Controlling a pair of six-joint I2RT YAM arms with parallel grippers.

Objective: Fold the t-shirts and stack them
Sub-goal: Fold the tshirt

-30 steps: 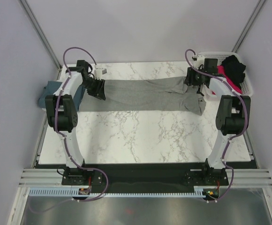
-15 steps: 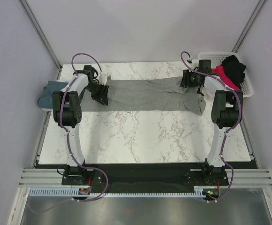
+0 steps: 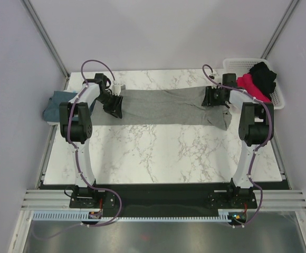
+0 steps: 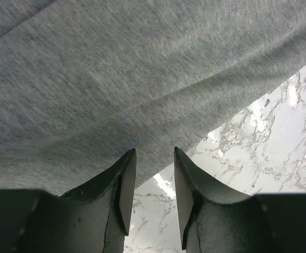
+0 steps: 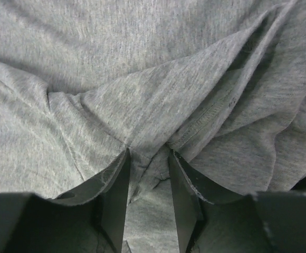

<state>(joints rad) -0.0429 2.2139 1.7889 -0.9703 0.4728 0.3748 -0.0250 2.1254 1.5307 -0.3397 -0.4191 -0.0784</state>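
Note:
The heather grey t-shirt [image 3: 163,108] lies as a long flat strip across the far part of the marble table [image 3: 158,153]. My left gripper [image 3: 114,108] is at its left end. In the left wrist view the gripper [image 4: 154,158] is open, with bare marble between the jaws and the shirt's edge [image 4: 142,79] at the fingertips. My right gripper [image 3: 212,98] is over the shirt's bunched right end. In the right wrist view it [image 5: 147,158] is open, with wrinkled grey cloth and a hem [image 5: 206,113] between the jaws.
A dusty teal-blue shirt [image 3: 54,105] lies crumpled on the table's far left edge. A white basket [image 3: 237,61] at the far right holds a magenta-pink shirt [image 3: 248,81] and a black shirt [image 3: 264,74]. Grey walls close in on three sides.
My left gripper moved a little right to the shirt's left edge. My right gripper moved nearer and slightly left over the bunched right end. The cloth there shifted slightly.

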